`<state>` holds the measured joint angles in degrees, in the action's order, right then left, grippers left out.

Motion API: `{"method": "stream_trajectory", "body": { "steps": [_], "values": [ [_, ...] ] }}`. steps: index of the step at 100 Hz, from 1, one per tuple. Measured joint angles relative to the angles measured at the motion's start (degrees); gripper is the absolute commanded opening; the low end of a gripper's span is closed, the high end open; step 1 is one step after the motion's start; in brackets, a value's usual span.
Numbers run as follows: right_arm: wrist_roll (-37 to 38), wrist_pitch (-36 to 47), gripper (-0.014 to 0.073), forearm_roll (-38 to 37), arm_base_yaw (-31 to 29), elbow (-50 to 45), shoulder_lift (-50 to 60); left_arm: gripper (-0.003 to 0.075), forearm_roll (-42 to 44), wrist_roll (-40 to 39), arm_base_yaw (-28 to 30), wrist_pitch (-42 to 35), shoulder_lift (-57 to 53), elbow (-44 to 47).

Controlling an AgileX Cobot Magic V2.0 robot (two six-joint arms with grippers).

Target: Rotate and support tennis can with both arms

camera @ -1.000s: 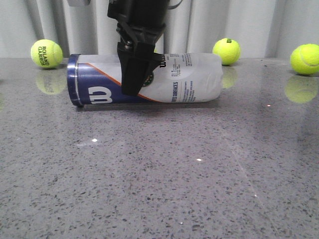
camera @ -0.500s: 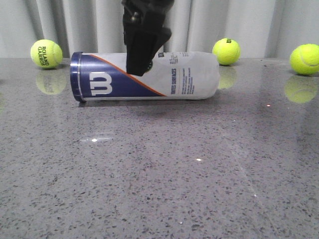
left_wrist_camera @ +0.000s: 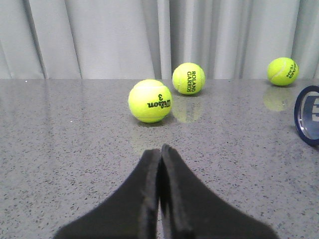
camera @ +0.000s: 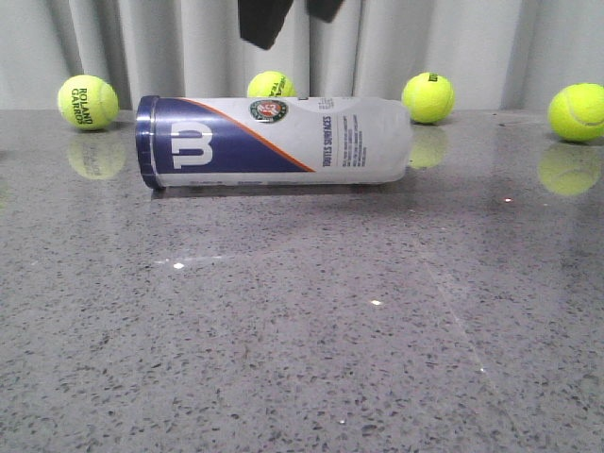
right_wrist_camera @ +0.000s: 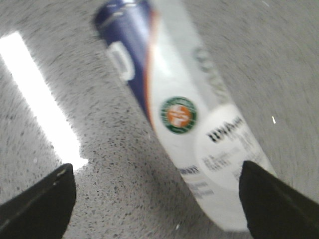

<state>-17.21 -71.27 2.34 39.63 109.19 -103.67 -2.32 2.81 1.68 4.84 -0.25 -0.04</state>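
The tennis can (camera: 283, 142) lies on its side on the grey table, navy rim to the left, white "W" and round emblem facing the front view. My right gripper (camera: 293, 14) hangs open above the can's middle, clear of it, only its black fingertips showing at the top edge. In the right wrist view the can (right_wrist_camera: 184, 114) lies below and between the wide-apart fingers (right_wrist_camera: 45, 204). My left gripper (left_wrist_camera: 160, 149) is shut and empty, low over the table; the can's navy rim (left_wrist_camera: 308, 115) shows at the edge of its view.
Yellow-green tennis balls stand along the back of the table: one at the left (camera: 88, 102), one behind the can (camera: 271, 85), two at the right (camera: 428, 97) (camera: 578, 112). A ball (left_wrist_camera: 149, 101) sits just ahead of my left gripper. A grey curtain closes the back.
My right gripper has let go of the can and risen above it. The can has rolled, bringing the "W" and emblem higher, and now lies free on the table.
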Motion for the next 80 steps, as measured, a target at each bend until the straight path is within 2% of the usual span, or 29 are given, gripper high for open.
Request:
{"method": "stream_trajectory", "body": {
  "steps": [8, 21, 50, 60, 64, 80],
  "values": [
    [6.86, -0.09, 0.0582, -1.88, 0.0, -1.71, 1.47, -0.002, 0.0, 0.0, 0.0, 0.0, 0.0, 0.0],
    [13.86, -0.09, 0.0437, -2.83, 0.0, -6.55, 4.95, -0.002, 0.0, 0.0, 0.0, 0.0, 0.0, 0.0],
    [21.32, -0.09, 0.0061, -2.92, 0.0, -20.49, 15.65, -0.002, 0.0, 0.0, 0.0, 0.0, 0.0, 0.0],
    [22.69, 1.65, -0.0044, -2.92, 0.0, -25.46, 20.43, -0.002, 0.0, 0.0, 0.0, 0.0, 0.0, 0.0],
    [22.97, 2.6, -0.0073, -2.92, 0.0, -27.65, 22.57, -0.002, 0.0, 0.0, 0.0, 0.0, 0.0, 0.0],
    [23.79, 8.06, -0.0067, -2.92, 0.0, -36.13, 30.78, -0.002, 0.0, 0.0, 0.0, 0.0, 0.0, 0.0]
  ]
}}
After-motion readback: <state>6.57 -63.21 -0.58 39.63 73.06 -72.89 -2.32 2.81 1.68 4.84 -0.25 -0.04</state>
